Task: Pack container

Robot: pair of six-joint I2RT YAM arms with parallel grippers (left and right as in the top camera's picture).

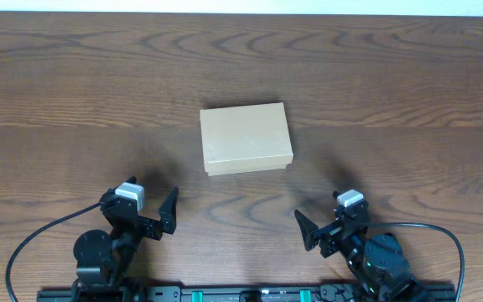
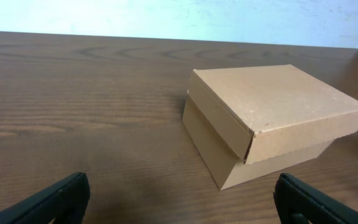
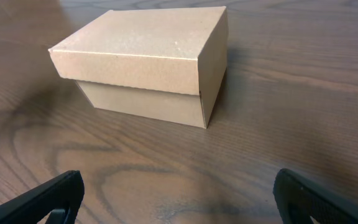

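The container (image 1: 246,138) is a small tan-brown cardboard box with its lid shut, sitting at the middle of the wooden table. It also shows in the left wrist view (image 2: 272,121) and in the right wrist view (image 3: 148,62). My left gripper (image 1: 148,210) is open and empty near the front edge, left of and nearer than the box. My right gripper (image 1: 329,225) is open and empty, right of and nearer than the box. Neither touches the box. No pens or stationery are in view.
The dark wooden table (image 1: 74,101) runs to a pale wall at the far edge (image 1: 241,5). Black cables (image 1: 40,235) loop from the arm bases at the front edge.
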